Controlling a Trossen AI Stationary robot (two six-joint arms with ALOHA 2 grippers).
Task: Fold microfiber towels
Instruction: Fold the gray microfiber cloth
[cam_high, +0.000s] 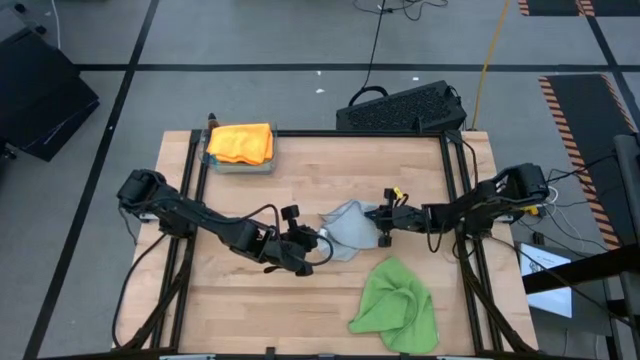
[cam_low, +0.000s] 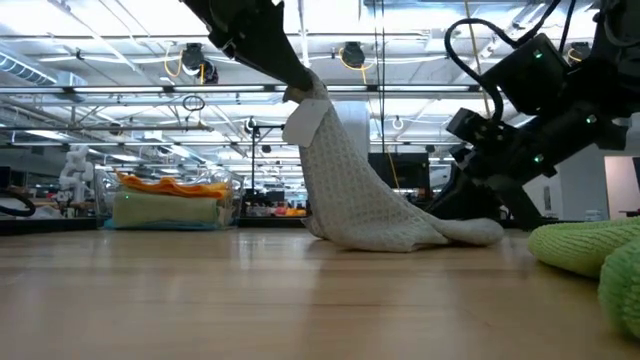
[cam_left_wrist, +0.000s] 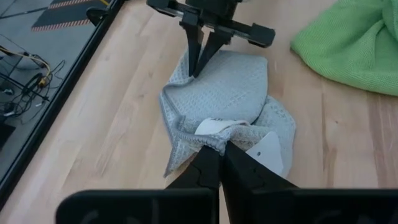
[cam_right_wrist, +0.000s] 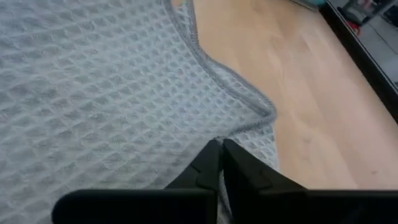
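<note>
A light grey towel (cam_high: 348, 224) lies crumpled at the table's middle, one corner raised. My left gripper (cam_high: 318, 240) is shut on that raised corner, which shows in the low view (cam_low: 300, 100). My right gripper (cam_high: 384, 234) is shut on the towel's right side, low at the table. A bright green towel (cam_high: 395, 300) lies bunched at the near right, resting on the table. An orange towel (cam_high: 240, 142) lies on top of a stack in a clear box at the far left. My left gripper pinches the grey towel's hemmed corner beside the white tag (cam_left_wrist: 211, 129) between its two fingers. The corner is lifted clear. The cloth hangs slanting down from it, and its lower part (cam_low: 390, 228) lies on the table. My right gripper pinches the towel near its hemmed edge (cam_right_wrist: 249, 121) between its two fingers, slanting down from the table's right. That part of the towel lies low at the table. One layer or several, I cannot tell.
The clear box (cam_low: 170, 205) with the orange towel and pale cloths under it stands at the far left. The bright green towel (cam_low: 590, 250) lies close to the right of the grey one. A black keyboard-like object (cam_high: 400, 108) lies beyond the table's far edge.
</note>
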